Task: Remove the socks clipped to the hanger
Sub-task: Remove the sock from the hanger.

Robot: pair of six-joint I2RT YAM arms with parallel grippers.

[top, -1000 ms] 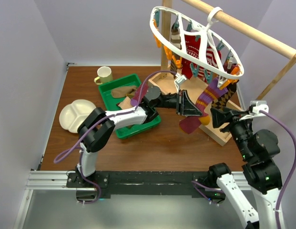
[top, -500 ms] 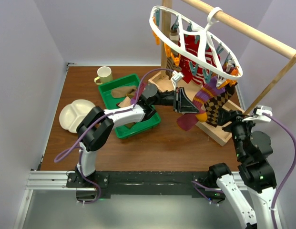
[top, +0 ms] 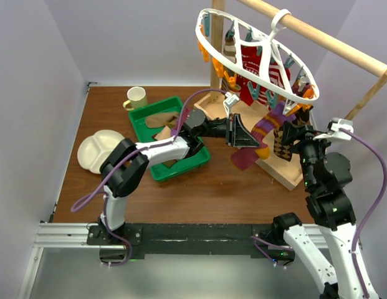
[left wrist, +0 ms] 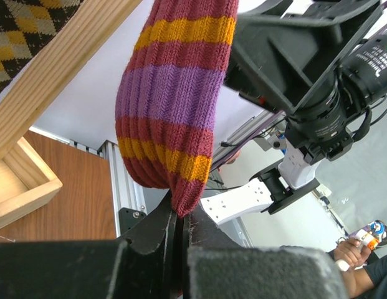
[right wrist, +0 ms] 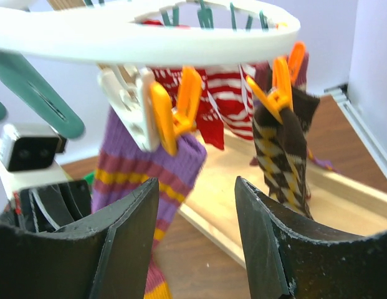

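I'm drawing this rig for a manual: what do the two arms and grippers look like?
Both the left arm and right arm have white links between bulky black joints, each with a purple cable. The left gripper and right gripper have matte black, grainy fingers, broad and tapering. A small white camera block sits at each wrist.

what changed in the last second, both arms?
Right gripper moved toward the orange clip on the hanger, jaws open, holding nothing. Left gripper stayed shut on the striped sock, drifting slightly left. Sock still clipped; green tray, mug, plate unmoved.
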